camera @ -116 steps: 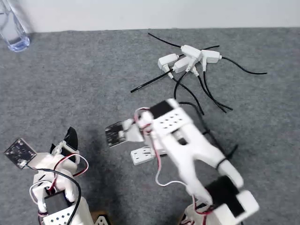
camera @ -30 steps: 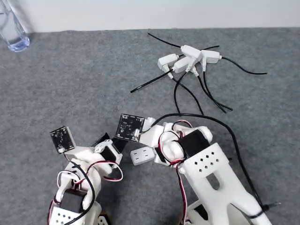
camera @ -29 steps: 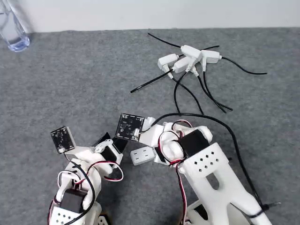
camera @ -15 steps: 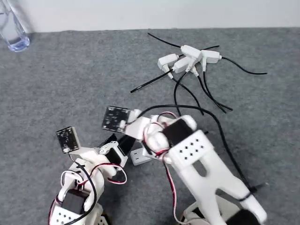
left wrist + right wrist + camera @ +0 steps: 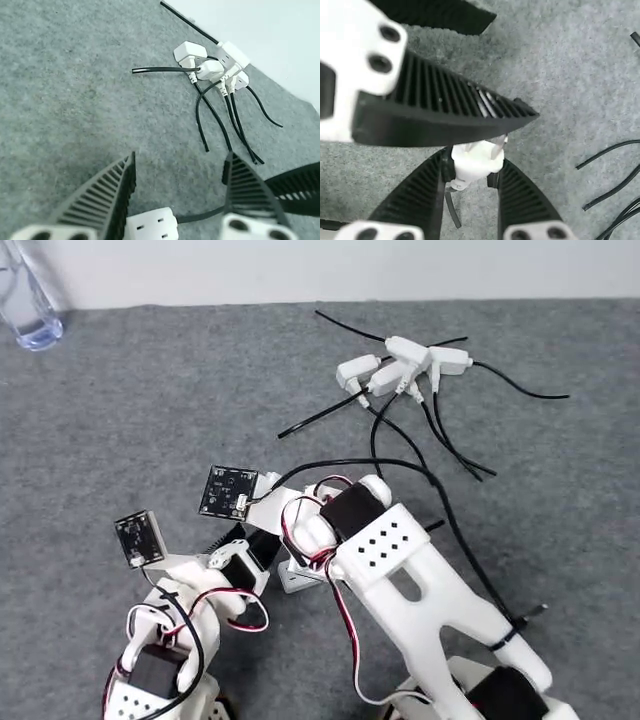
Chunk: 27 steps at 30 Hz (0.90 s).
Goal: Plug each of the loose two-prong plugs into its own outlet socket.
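The table point(image 5: 140, 410) is covered with a grey, felt-like cloth with a slightly mottled, fuzzy surface. At its far left corner stands a clear container point(image 5: 27, 308), either a bottle or a glass. Its top is cut off by the frame, and its see-through, bluish base rests on the cloth. Along the table's far edge rises a plain white wall point(image 5: 350, 270), meeting the grey cloth in a straight line.

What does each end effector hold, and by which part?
Right end effector: a two-prong plug, gripped by its white body. Left end effector: open, nothing held.
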Available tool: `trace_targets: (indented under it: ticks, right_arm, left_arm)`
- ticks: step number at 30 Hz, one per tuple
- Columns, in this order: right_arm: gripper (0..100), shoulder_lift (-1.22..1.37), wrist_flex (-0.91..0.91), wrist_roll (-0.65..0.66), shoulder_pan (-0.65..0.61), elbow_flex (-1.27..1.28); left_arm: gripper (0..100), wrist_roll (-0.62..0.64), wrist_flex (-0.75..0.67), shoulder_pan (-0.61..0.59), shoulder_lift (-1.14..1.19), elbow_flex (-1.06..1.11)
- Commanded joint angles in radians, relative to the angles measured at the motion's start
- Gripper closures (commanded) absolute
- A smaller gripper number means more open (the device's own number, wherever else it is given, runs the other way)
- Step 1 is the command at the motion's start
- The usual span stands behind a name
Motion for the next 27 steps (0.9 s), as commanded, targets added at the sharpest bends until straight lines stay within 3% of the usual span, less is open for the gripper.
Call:
trace_targets:
  ticks: [1, 17, 27]
  right_arm:
    - [99.1, -0.008, -0.002, 0.032, 0.048, -0.094]
    - [99.1, -0.004, -0.019, 0.092, 0.085, -0.032]
    - [99.1, 0.007, -0.036, 0.137, 0.197, -0.012]
  left_arm:
    - [73, -0.002, -0.009, 0.018, 0.0, -0.004]
    - [73, -0.002, -0.009, 0.017, 0.0, -0.004]
    - [73, -0.002, -0.009, 0.017, 0.0, -0.004]
